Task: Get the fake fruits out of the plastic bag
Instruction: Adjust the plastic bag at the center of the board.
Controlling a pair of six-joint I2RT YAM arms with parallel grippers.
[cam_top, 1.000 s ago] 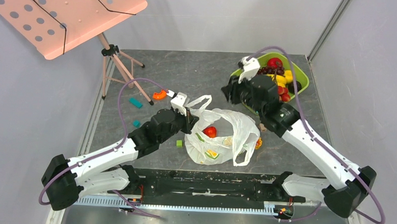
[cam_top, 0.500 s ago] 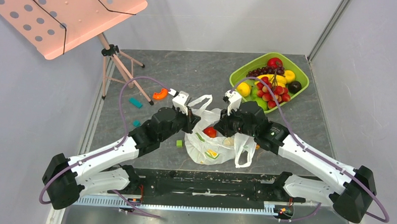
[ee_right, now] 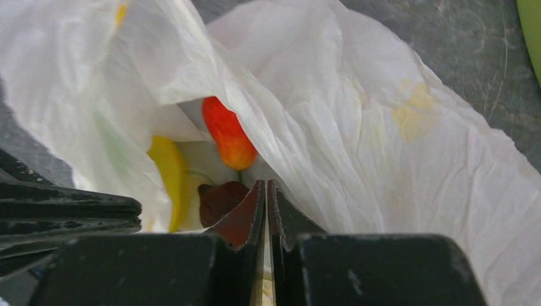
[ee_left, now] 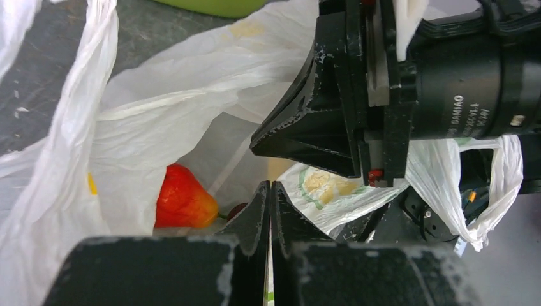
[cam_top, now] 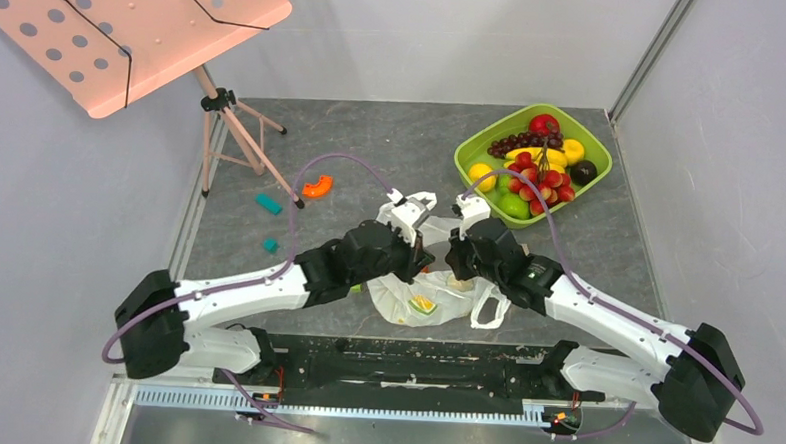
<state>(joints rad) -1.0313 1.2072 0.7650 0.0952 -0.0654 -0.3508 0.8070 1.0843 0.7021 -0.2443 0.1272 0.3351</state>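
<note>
tabletop [cam_top: 392, 152] grey, walls [cam_top: 427, 43] pale, bag [cam_top: 446, 302] central

Pretty bright, even light from overhead, just soft shadows on the table [cam_top: 372, 151]. In the wrist views the plastic bag [ee_right: 395, 127] glares near-white and the bottom edge goes soft.

White lettering reading "DAMIAO" runs sideways along the black motor housing [ee_left: 472, 83] of the right arm's wrist, seen from the left wrist camera. A smaller line of print beside it is too small to read.
</note>
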